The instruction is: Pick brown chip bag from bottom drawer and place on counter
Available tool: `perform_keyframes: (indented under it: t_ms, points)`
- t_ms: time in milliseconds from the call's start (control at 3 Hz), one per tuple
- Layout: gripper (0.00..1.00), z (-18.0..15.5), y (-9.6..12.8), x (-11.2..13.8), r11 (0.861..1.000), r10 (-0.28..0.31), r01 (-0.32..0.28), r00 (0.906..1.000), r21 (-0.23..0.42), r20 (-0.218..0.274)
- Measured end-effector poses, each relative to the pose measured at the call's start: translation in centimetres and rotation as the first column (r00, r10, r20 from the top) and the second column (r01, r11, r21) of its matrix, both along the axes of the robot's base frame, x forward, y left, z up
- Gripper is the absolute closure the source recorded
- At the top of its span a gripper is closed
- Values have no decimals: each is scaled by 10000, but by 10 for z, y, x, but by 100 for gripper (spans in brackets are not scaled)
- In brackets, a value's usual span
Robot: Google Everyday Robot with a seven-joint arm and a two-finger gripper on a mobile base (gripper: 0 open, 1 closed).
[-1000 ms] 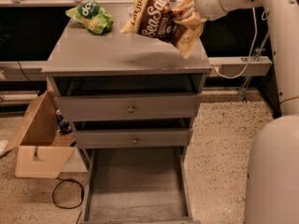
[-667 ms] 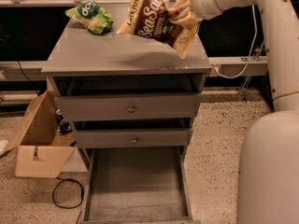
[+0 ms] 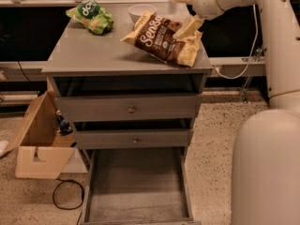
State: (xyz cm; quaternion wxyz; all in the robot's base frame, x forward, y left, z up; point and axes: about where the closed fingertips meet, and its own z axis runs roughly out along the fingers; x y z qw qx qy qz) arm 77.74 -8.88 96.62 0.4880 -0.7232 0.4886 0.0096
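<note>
Lowered since a moment earlier, the brown chip bag (image 3: 161, 36) lay tilted on the right half of the bench (image 3: 93, 55), its tan end near the right edge. The gripper (image 3: 186, 13) hung just above the bag's far right corner; it was open and had let go of the bag. Behind sat a white bowl (image 3: 140, 9) and a green chip bag (image 3: 91, 15), and below, the bottom drawer (image 3: 136, 186) stood pulled out.
</note>
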Motion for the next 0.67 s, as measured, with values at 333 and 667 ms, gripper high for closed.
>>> perform_keyframes:
  t_ms: [333,667]
  points:
    - [0,-1,-28,2,9984,-545,546,9985,141,-80]
    - [0,2,-81,0,9853,-1618,1622,9868,528,-114]
